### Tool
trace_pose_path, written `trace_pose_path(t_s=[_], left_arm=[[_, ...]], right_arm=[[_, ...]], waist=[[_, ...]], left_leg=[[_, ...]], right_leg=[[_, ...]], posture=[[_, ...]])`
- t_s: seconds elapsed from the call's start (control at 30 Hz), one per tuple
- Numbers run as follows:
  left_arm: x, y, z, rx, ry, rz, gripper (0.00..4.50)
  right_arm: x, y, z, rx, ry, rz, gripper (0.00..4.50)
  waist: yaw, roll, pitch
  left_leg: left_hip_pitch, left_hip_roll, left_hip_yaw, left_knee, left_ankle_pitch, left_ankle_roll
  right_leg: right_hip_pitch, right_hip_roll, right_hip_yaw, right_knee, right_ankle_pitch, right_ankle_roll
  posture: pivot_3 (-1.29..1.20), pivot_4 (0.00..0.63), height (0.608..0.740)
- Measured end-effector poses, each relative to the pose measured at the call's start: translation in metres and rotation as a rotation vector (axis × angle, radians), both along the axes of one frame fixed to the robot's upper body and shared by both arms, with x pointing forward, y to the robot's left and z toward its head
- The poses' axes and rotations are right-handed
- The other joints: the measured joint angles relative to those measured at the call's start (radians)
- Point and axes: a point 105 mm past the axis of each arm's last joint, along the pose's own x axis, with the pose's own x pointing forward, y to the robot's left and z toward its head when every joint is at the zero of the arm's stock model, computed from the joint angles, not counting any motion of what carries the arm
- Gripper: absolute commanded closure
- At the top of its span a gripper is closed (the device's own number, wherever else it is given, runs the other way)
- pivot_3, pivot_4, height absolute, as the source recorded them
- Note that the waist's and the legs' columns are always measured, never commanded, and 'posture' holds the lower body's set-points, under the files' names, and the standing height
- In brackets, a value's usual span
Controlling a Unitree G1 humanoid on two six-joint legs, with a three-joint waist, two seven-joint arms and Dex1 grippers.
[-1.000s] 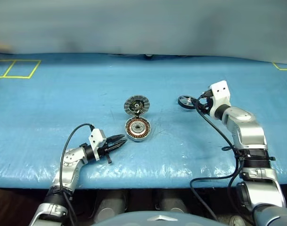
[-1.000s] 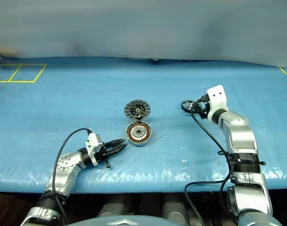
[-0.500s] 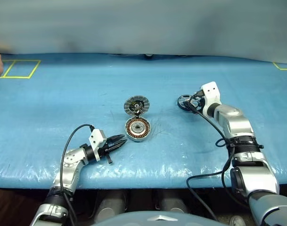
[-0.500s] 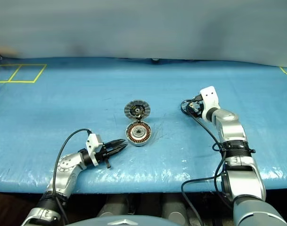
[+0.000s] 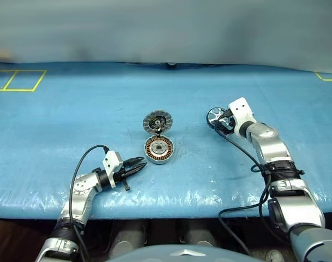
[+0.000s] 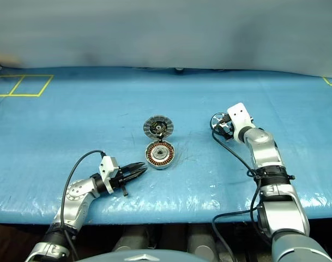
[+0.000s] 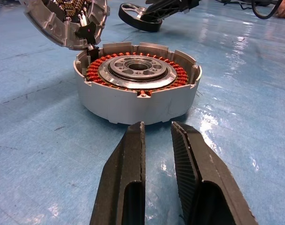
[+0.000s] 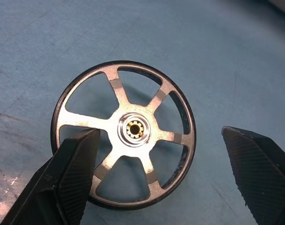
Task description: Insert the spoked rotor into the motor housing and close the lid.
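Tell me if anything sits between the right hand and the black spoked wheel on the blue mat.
Nothing visible does. The right hand hangs open just above the wheel, which lies flat on the mat. From the wheel across to the open motor cup there is only bare mat, and the lid is tipped back.

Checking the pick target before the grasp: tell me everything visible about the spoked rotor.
The spoked rotor is a flat wheel: a thin black outer ring, six silver metal spokes, a round silver hub with a small brass-coloured splined bore. It lies flat on the blue table cover, to the right of the motor housing and apart from it. The right gripper hangs over it with fingers wide open, one finger overlapping the rim in the wrist view; contact cannot be told. It is not gripped.
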Motion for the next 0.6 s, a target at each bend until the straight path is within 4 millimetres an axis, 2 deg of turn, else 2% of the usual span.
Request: trace_pose_path(t_s=[0.13, 0.3, 0.6], left_arm=[[0.000, 0.000, 0.000, 0.000, 0.000, -0.001, 3.59], [0.000, 0.000, 0.000, 0.000, 0.000, -0.002, 3.59], [-0.001, 0.000, -0.001, 0.001, 0.002, -0.001, 3.59]], right_arm=[[0.001, 0.004, 0.005, -0.046, -0.029, 0.022, 0.15], [0.000, 0.017, -0.004, -0.071, 0.003, 0.096, 0.15], [0.001, 0.020, -0.007, -0.066, 0.015, 0.111, 0.15]], waist=[[0.000, 0.000, 0.000], [0.000, 0.000, 0.000], [-0.001, 0.000, 0.000]], left_leg=[[0.000, 0.000, 0.000, 0.000, 0.000, 0.000], [0.000, 0.000, 0.000, 0.000, 0.000, 0.000], [0.003, 0.000, 0.000, 0.000, 0.000, 0.000]], right_leg=[[0.000, 0.000, 0.000, 0.000, 0.000, 0.000], [0.001, 0.000, 0.000, 0.000, 0.000, 0.000], [0.004, 0.000, 0.000, 0.000, 0.000, 0.000]], posture=[[0.00, 0.150, 0.740], [0.00, 0.150, 0.740], [0.00, 0.150, 0.740]])
